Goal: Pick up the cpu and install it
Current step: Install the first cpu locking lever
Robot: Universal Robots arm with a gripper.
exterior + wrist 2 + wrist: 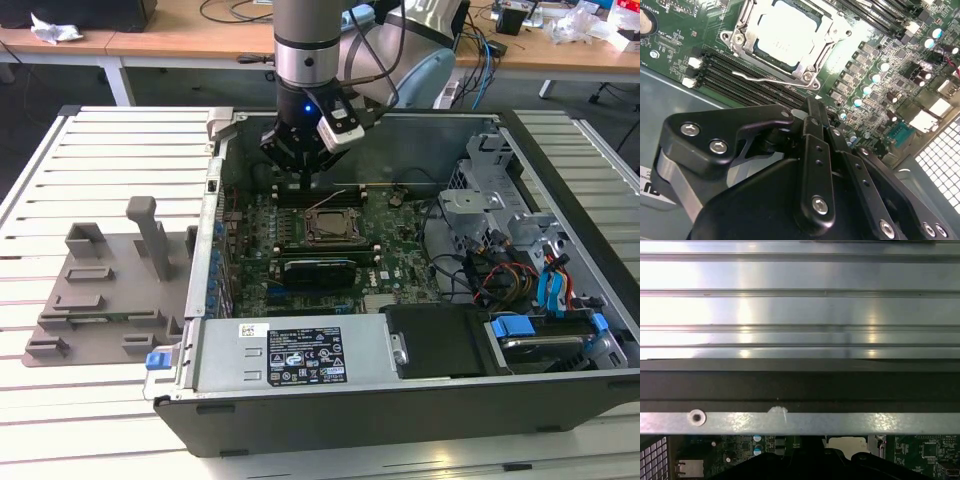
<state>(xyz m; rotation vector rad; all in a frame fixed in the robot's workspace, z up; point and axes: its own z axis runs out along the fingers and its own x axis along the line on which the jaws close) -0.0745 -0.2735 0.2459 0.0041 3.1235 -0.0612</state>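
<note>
Silver-grey cpu [785, 35] sits square in its socket [742, 37] mid-motherboard [400, 235]. My gripper [300, 150] hangs just beyond it toward the case's far wall [420, 135]; jaws closed, empty.

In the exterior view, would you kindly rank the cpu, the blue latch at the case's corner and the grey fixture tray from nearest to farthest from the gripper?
1. The cpu, in its socket just below the gripper.
2. The grey fixture tray, outside the case on the exterior view's left.
3. The blue latch, at the case's front corner, lower left.
</note>
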